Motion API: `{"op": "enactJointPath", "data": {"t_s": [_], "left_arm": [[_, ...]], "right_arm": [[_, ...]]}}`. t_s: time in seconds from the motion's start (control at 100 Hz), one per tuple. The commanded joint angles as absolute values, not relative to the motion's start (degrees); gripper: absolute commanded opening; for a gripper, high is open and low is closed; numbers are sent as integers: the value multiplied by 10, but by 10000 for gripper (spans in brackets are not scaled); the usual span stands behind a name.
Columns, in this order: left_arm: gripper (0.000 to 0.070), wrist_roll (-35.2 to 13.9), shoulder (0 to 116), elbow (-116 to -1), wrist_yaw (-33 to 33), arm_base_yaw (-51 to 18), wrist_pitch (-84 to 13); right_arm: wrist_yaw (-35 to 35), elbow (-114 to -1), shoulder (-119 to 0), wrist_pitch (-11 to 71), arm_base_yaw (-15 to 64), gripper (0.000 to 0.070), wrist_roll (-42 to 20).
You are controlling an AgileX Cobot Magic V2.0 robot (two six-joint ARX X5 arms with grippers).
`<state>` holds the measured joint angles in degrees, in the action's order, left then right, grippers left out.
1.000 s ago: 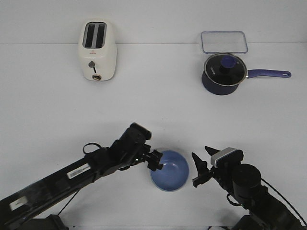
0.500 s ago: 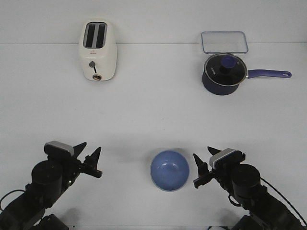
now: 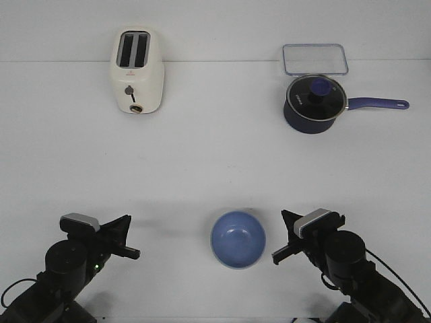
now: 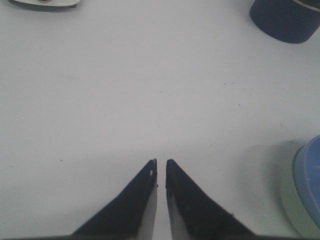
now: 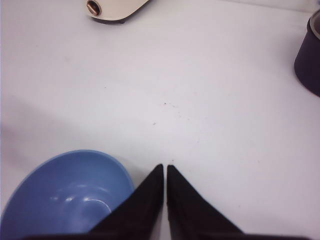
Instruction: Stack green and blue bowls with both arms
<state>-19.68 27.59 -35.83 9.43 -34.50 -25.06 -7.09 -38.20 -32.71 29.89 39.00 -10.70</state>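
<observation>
— Where are your grippers?

— My left gripper [image 3: 128, 235] and right gripper [image 3: 283, 235] sit low at the table's [image 3: 215, 161] near edge, fingers pressed together, holding nothing.

— And the bowls?

— Between them: the blue bowl [image 3: 238, 239] is nested in the green bowl [image 4: 292, 205], whose rim shows only from my left wrist. Farther back stand a toaster [image 3: 137, 70], a saucepan [image 3: 315, 102] and a clear container [image 3: 314, 58].

The front view looks down from high over the white worktop [image 3: 215, 168], facing forward, taking in both arms at its near edge. Each wrist view sits low behind its tool, close to the surface, looking ahead. All three share the blue bowl [image 3: 238, 239] [image 4: 311, 186] [image 5: 67, 192], saucepan [image 3: 315, 103] [image 4: 287, 19] [image 5: 308, 55] and toaster [image 3: 137, 70] [image 4: 42, 3] [image 5: 112, 10].
</observation>
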Motion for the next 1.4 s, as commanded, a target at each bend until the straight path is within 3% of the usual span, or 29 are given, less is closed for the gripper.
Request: {"op": "enactJointPath", "data": {"t_s": [0.0,0.35,0.51,0.77,0.98,1.39], "left_arm": [[15,-201,274,-367,94,-348,-234],[15,-196,251,-367,94,-348,-196],[15,-99,215,-347,98,-298,-170],[15,24,81,-144,27,-89,-2],[15,12,0,-33,25,-9,18],[15,-9,2,-8,20,8,1]], "right_arm": [[-71,-387,-326,292,395,12,-106],[-71,-387,-326,292,395,12,-106],[-71,-387,-326,292,395,12,-106],[-71,-387,-326,292,395,12,-106],[-71,-387,-326,292,395,12,-106],[-71,-387,-326,292,395,12,-106]]}}
